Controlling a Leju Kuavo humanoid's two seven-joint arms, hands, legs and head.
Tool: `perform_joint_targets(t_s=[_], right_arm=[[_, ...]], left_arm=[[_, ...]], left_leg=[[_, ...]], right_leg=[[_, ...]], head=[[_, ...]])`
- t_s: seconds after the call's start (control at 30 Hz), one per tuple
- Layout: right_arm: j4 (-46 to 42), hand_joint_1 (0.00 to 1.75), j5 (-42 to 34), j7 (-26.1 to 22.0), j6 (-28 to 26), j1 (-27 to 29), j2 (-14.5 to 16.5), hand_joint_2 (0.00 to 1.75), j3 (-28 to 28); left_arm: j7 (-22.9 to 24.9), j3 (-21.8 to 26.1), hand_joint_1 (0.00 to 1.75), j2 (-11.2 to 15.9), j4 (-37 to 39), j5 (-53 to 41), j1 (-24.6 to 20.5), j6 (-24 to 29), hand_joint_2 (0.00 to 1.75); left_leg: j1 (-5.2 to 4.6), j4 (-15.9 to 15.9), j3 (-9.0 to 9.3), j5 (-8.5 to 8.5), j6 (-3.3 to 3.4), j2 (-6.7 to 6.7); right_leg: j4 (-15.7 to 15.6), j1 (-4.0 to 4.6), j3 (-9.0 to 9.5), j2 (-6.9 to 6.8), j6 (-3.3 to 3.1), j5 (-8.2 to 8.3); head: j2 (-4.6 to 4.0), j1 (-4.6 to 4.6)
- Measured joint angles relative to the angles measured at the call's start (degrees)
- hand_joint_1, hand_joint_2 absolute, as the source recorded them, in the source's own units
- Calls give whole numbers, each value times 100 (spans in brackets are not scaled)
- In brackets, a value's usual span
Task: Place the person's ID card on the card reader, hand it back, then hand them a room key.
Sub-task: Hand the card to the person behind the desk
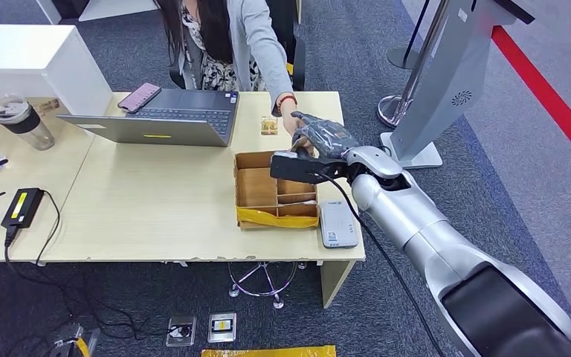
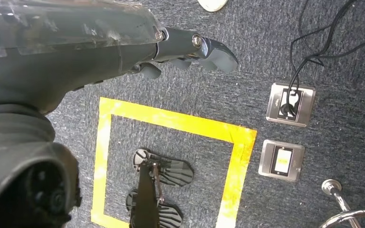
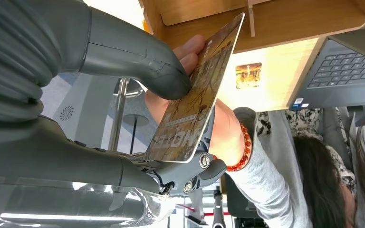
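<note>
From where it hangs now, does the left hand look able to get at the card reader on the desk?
Probably not: the left hand hangs over the carpet, while the card reader lies at the desk's right edge beside the right arm.

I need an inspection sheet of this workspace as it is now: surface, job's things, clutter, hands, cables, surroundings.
Surface: light wooden table, partly bare.
Job's things: hotel card held between right hand and person's hand; card reader near table edge; cardboard box with compartments.
Clutter: laptop, phone, tumbler, small card.
Hands: right hand grips the card; left hand hangs over the floor, holding nothing.
Cables: black cable from power adapter to the floor.
Surroundings: grey carpet, yellow floor tape, floor sockets.
</note>
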Motion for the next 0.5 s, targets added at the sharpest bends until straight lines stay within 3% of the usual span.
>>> perform_joint_targets(t_s=[0.03, 0.13, 0.17, 0.4, 0.5], right_arm=[[10, 132, 4, 0, 0, -1, 2, 175, 0], [44, 1, 11, -1, -3, -5, 5, 44, 0], [55, 0, 24, -1, -11, -6, 9, 0, 0], [118, 0, 181, 38, -286, -6, 67, 0, 0], [121, 0, 236, 77, -400, -9, 82, 131, -1]], left_arm=[[1, -8, 0, 0, 0, 0, -1, 4, 0], [2, -43, 0, 0, 0, 1, -2, 11, 0], [2, -48, 0, 0, 0, 4, -2, 13, 0], [3, -48, 0, 1, 2, 77, 6, 28, 0], [2, -48, 0, 2, 3, 107, 11, 37, 0]], left_leg=[[0, 0, 0, 0, 0, 0], [0, 0, 0, 0, 0, 0], [0, 0, 0, 0, 0, 0], [0, 0, 0, 0, 0, 0], [0, 0, 0, 1, -1, 0]], right_leg=[[0, 0, 0, 0, 0, 0], [0, 0, 0, 0, 0, 0], [0, 0, 0, 0, 0, 0], [1, 1, 0, 0, 0, 0], [1, 1, 0, 0, 0, 0]], head=[[0, 0], [0, 1], [0, 1], [0, -1], [0, 0]])
